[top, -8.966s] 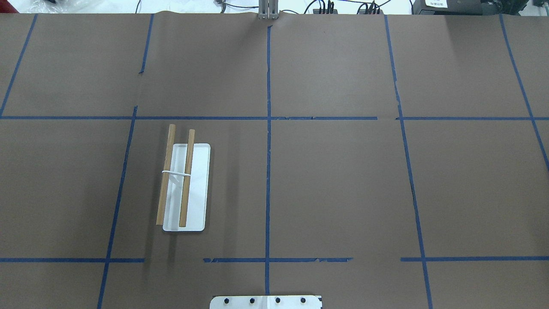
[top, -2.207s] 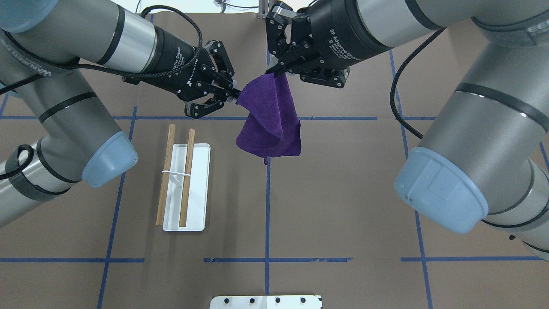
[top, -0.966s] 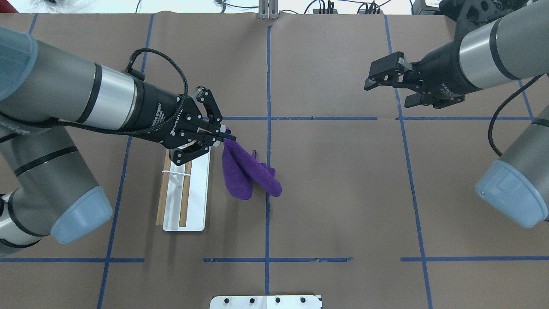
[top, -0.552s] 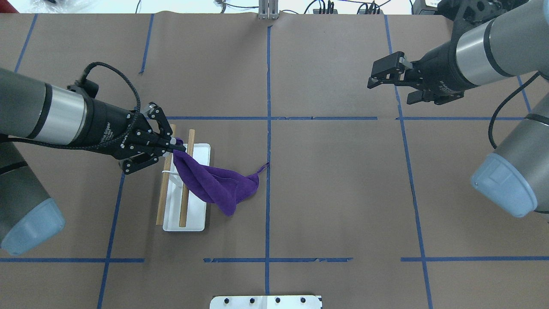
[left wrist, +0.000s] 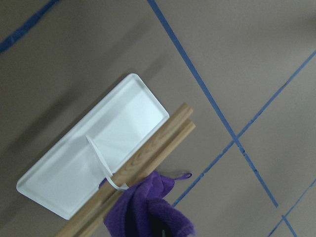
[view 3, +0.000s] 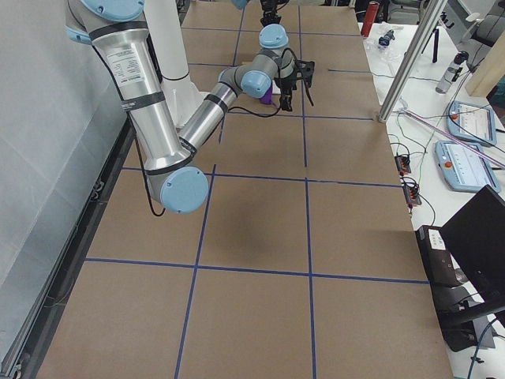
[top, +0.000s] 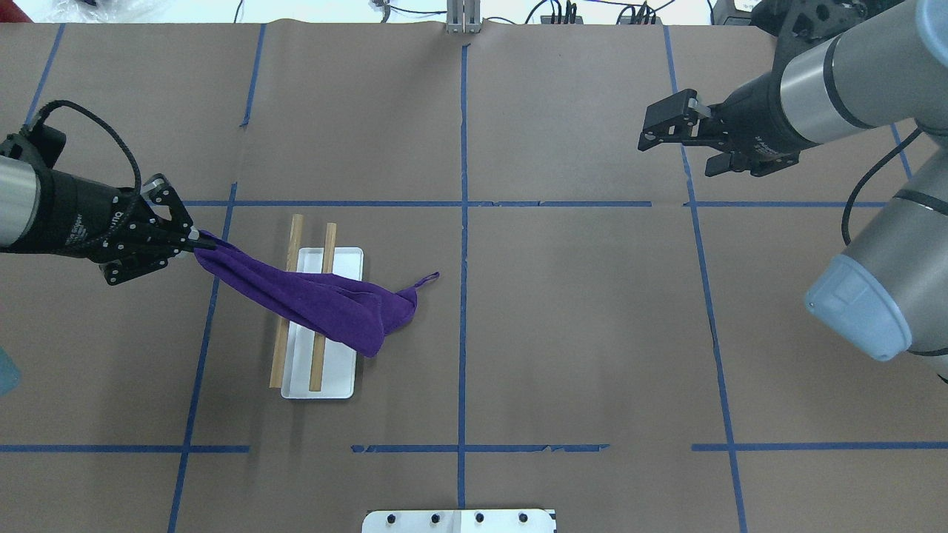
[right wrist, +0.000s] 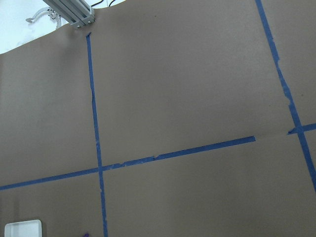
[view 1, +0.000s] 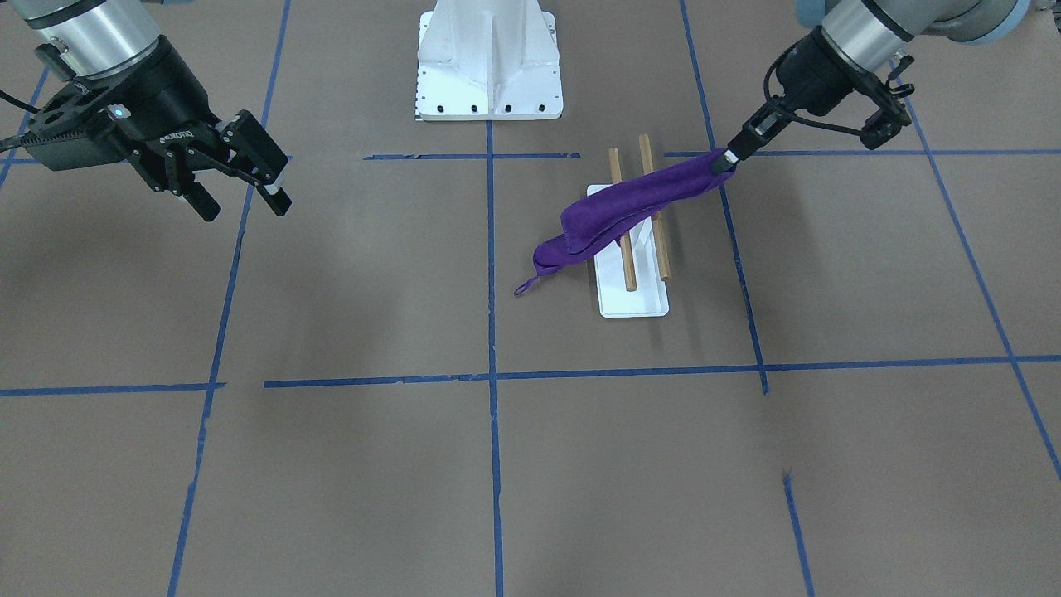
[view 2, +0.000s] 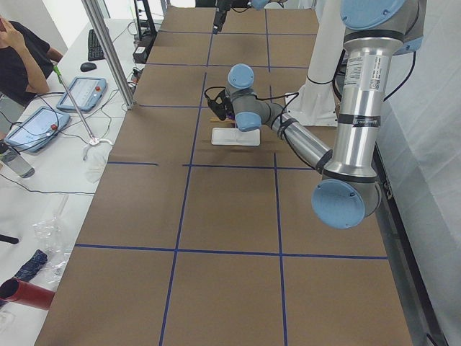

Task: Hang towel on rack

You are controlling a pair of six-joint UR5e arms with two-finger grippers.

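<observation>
The purple towel (top: 311,302) lies stretched across both brown dowels of the rack (top: 324,370), its free end with a loop hanging off the rack's right side. It also shows in the front view (view 1: 630,207) and the left wrist view (left wrist: 148,212). My left gripper (top: 198,240) is shut on the towel's corner, left of the rack and above the table. The rack (view 1: 634,298) stands on its flat white base (left wrist: 74,168). My right gripper (top: 670,137) is open and empty, far off at the back right.
Brown paper with blue tape lines (top: 464,296) covers the table. The white robot pedestal (view 1: 489,66) sits at the table's near edge. A metal post (top: 463,18) stands at the far edge. An operator and tablets (view 2: 43,108) are beside the table.
My left gripper has pulled the towel's corner leftward, past both dowels, so the towel now drapes across the rack. The right gripper has moved far and opened.
</observation>
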